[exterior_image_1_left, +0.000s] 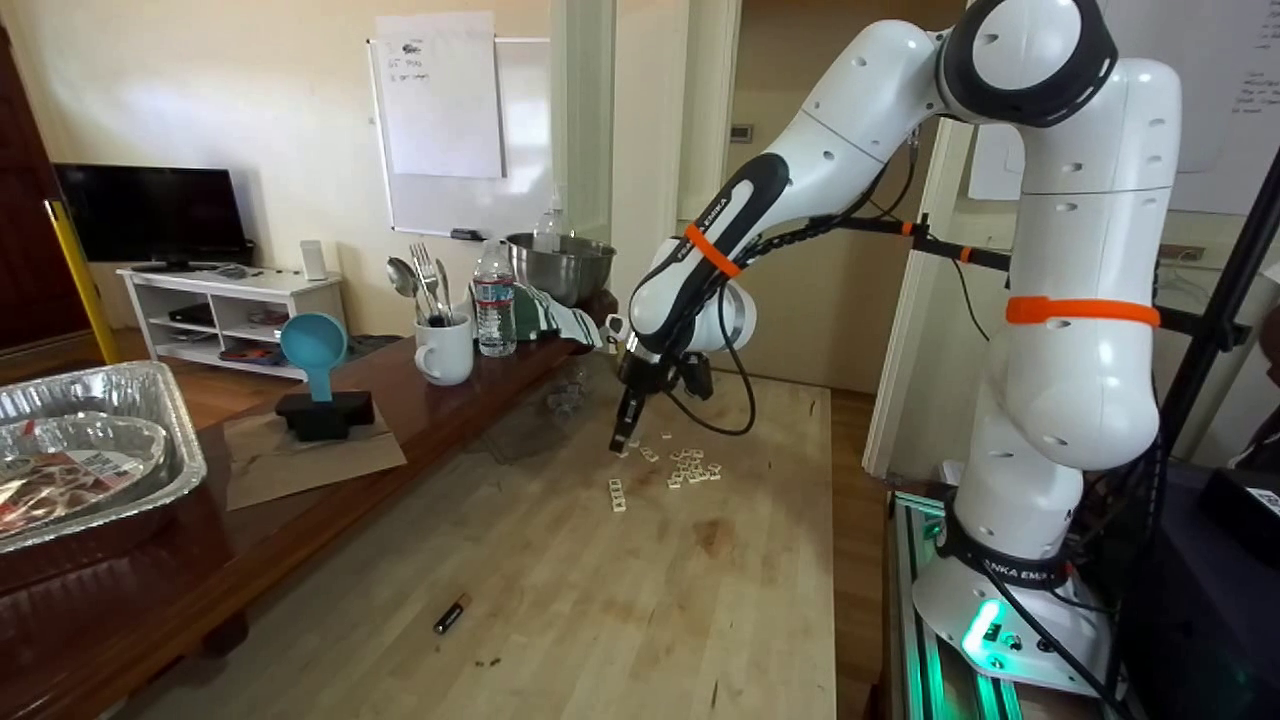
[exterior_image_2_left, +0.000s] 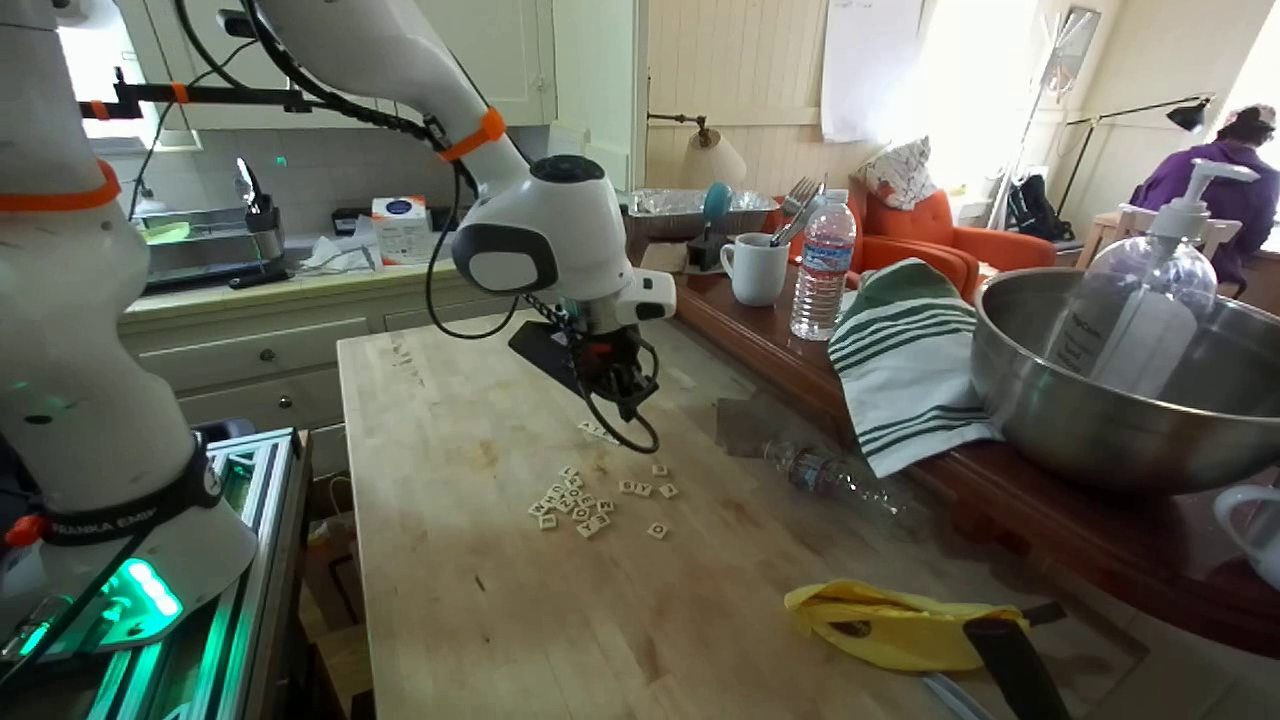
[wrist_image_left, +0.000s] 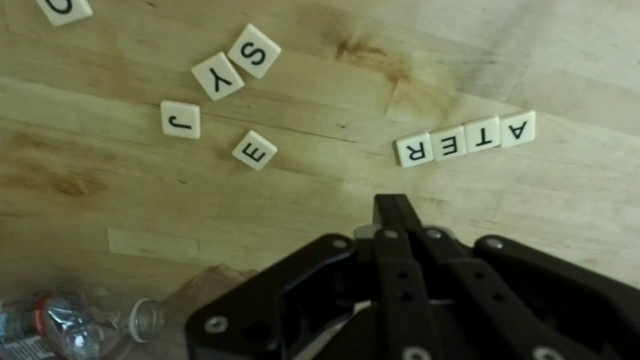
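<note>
Pincer (wrist_image_left: 391, 200): mine; closed, both fingers meeting side by side, angled down over the surface (exterior_image_2_left: 450, 600).
A-T-E-R row (wrist_image_left: 465, 140): four cream letter tiles, touching in line, near my fingertips; roughly midway between the surface's long edges.
Loose letters: J tile (wrist_image_left: 180, 120) and E tile (wrist_image_left: 254, 150), set apart; Y tile (wrist_image_left: 218, 76) and S tile (wrist_image_left: 254, 50), side by side.
Cluster of tiles (exterior_image_2_left: 581, 514): jumbled, nearer the long edge by my base (exterior_image_1_left: 1020, 620).
Bottle (wrist_image_left: 80, 325): clear, on its side, near the long edge along the brown ledge (exterior_image_1_left: 150, 600).
Battery (exterior_image_1_left: 452, 613): lying nearer that ledge-side edge.
Yellow item (exterior_image_2_left: 890, 625): likewise near the ledge-side edge.
</note>
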